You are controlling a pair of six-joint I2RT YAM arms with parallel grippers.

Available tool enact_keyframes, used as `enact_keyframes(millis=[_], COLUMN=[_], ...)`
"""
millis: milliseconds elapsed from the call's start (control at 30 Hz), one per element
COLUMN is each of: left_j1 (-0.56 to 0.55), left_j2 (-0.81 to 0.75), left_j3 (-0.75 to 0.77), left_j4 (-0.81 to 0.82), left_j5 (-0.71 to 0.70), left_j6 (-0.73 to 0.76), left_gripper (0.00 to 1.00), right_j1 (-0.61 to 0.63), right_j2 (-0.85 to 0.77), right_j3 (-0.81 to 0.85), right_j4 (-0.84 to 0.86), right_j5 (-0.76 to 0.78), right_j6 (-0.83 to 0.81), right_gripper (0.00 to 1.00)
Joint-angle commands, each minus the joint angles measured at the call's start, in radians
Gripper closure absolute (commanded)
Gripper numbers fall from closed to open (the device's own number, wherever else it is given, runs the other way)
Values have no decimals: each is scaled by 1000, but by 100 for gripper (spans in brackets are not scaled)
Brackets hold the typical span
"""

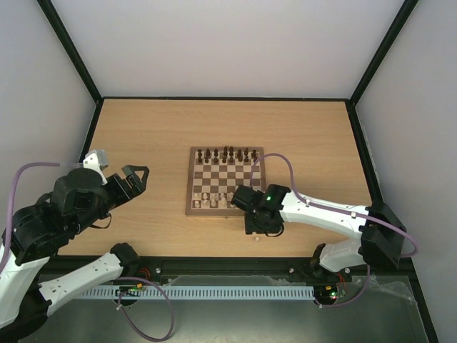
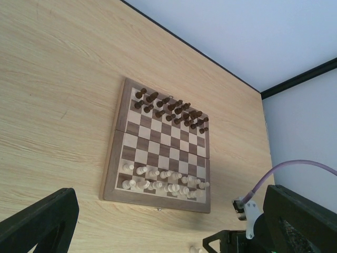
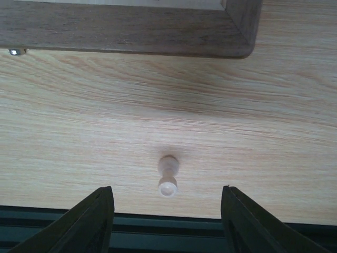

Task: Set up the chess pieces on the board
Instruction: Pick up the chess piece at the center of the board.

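Note:
The board lies mid-table with dark chess pieces along its far rows and cream pieces along its near rows. One cream pawn is off the board, on the table just in front of the board's near right corner, and appears to stand upright. My right gripper hangs over it, open. The pawn sits between the fingers and touches neither. My left gripper is open and empty, raised well left of the board.
The table's near edge with a dark rail runs right under the right gripper. A small metal clasp is on the board's near side. Black frame posts and white walls enclose the table.

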Motion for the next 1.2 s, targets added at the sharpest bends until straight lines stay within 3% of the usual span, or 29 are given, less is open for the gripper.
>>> enact_keyframes(millis=[0,100,767,1167], left_j1=[-5,-5,-5,-5], left_j2=[0,-9,-31,-38], left_j3=[-13,-16,-58,-78], left_j4=[25,18,29,35], left_j5=[18,17,18,21], left_j6=[9,0,-9,-15], left_gripper=[1,1,1,1], right_j1=[-1,-2,45,59], right_j2=[5,11,82,86], right_j3=[-72,-107,-143,-157], right_j4=[81,114,136,131], right_j5=[-22,-36,-73,-72], right_j6=[37,38,49,69], right_gripper=[46,52,62,79])
